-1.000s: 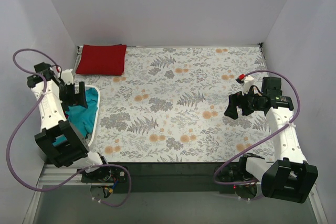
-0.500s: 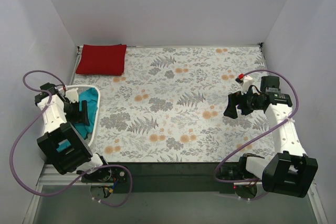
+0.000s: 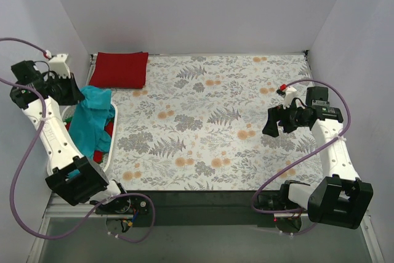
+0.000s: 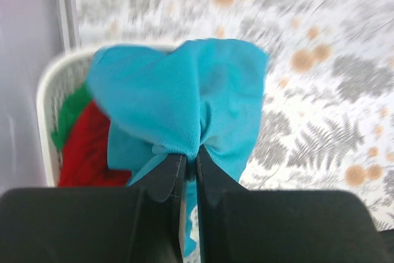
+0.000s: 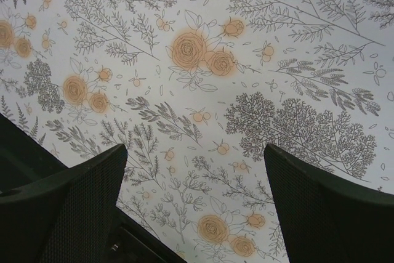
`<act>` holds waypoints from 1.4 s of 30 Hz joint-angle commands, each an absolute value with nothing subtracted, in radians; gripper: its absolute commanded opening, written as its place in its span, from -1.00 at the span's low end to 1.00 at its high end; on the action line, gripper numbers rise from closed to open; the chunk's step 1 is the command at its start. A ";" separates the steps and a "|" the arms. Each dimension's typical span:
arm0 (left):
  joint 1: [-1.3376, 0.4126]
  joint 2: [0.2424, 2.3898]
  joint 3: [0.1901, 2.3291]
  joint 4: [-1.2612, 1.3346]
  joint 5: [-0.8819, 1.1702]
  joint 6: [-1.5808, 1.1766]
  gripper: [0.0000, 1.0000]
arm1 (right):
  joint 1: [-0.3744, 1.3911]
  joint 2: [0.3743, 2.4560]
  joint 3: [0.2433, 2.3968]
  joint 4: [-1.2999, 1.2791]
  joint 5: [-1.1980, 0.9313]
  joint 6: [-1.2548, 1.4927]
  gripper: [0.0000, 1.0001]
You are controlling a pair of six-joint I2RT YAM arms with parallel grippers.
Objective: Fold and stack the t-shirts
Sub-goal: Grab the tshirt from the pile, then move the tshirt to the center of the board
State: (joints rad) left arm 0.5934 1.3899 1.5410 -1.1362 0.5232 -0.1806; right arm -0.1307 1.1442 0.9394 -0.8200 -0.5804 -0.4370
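A teal t-shirt [image 3: 91, 119] hangs from my left gripper [image 3: 74, 92], which is raised above the white basket [image 3: 110, 143] at the left table edge. In the left wrist view the left gripper [image 4: 190, 155] is shut on a pinched bunch of the teal t-shirt [image 4: 184, 93]. Below it, a dark red t-shirt [image 4: 89, 149] and a green t-shirt [image 4: 71, 112] lie in the basket [image 4: 46, 100]. A folded dark red t-shirt [image 3: 119, 69] rests at the far left corner of the table. My right gripper [image 3: 274, 122] hovers open over the right side of the tablecloth, nothing between its fingers [image 5: 74, 195].
The floral tablecloth [image 3: 209, 121] covers the table. White walls close in the left, back and right sides. A purple cable loops round each arm. The basket stands tight against the left wall.
My left gripper dipped into the basket, shut on the teal t-shirt, then rose up and back, pulling it out of the basket. The right arm barely moved.
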 commanded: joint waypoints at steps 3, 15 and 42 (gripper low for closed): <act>0.435 1.373 1.796 -1.043 0.807 -0.316 -1.00 | -0.129 1.157 1.043 -0.825 -0.615 -0.445 0.97; 0.028 1.492 2.088 -0.541 0.959 -0.874 -1.00 | -0.129 1.172 1.074 -0.821 -0.641 -0.439 0.97; 0.253 1.144 1.103 -0.685 1.106 -0.607 0.82 | -0.108 1.121 0.966 -0.818 -0.632 -0.537 0.97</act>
State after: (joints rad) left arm 0.2588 1.2083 1.1091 -0.5041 1.1004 -0.8875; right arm -0.1257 1.1210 0.9913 -0.8165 -0.6102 -0.4969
